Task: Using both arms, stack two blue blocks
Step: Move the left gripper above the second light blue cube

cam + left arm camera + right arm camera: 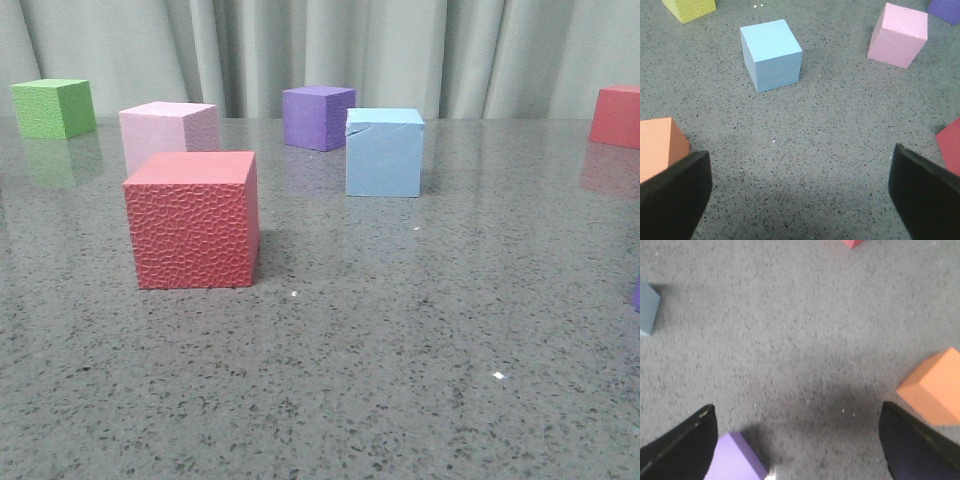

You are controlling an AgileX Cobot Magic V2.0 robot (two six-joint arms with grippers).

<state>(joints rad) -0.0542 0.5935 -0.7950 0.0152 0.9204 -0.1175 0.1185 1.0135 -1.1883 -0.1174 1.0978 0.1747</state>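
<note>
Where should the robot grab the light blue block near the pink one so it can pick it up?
Probably from straight above, squeezing two opposite flat side walls of the blue block. It sits flat and upright on the table with open space around it. The left gripper has its jaws wide open, and the pink block stands well apart.

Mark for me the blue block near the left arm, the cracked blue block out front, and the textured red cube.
blue block (771,55), left wrist view, on its upper front edge.
cracked blue block (384,155), front view, on its front face.
textured red cube (190,232), front view, on its front face.
</note>
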